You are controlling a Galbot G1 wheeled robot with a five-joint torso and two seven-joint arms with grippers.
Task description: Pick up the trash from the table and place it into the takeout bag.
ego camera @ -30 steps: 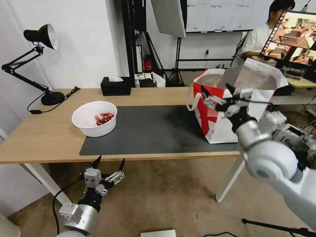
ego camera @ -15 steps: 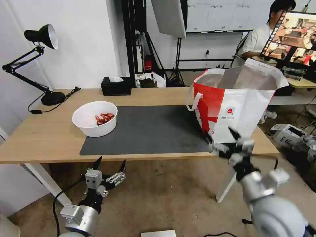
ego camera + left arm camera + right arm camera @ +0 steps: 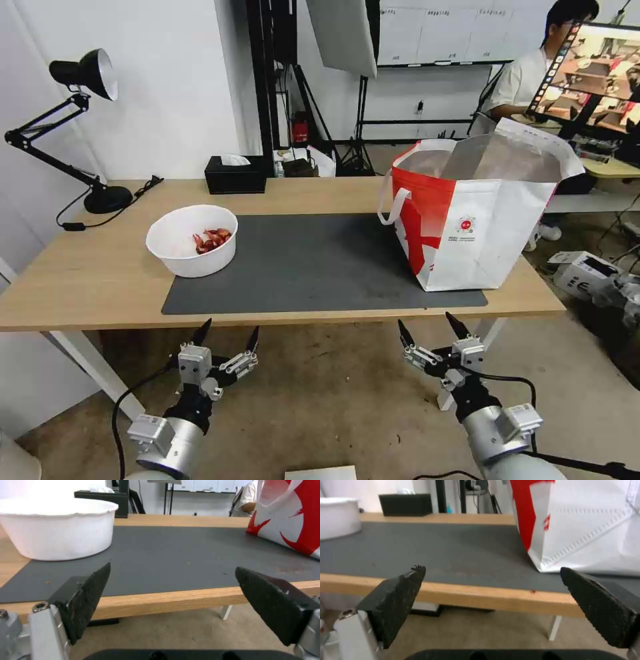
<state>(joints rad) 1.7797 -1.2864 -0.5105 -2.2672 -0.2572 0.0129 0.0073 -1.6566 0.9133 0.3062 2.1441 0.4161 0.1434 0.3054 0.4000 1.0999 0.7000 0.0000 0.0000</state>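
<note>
We hold both arms low in front of the long light-wood table (image 3: 80, 280), below its near edge, with nothing in either grip. Our left gripper (image 3: 225, 341) hangs at about seven o'clock in the head view, jaws spread wide and empty; our right gripper (image 3: 430, 332) mirrors it at five o'clock, equally wide and empty. The white round bowl of red shells (image 3: 191, 240), the one piece of trash we see on the tabletop, sits at ten o'clock, straddling the left edge of the large dark grey mat (image 3: 313, 260). The red-and-white takeout bag (image 3: 477, 220) with silver foil lining stands open-mouthed at two o'clock, well apart from the bowl, likely kept upright for easy dropping.
</note>
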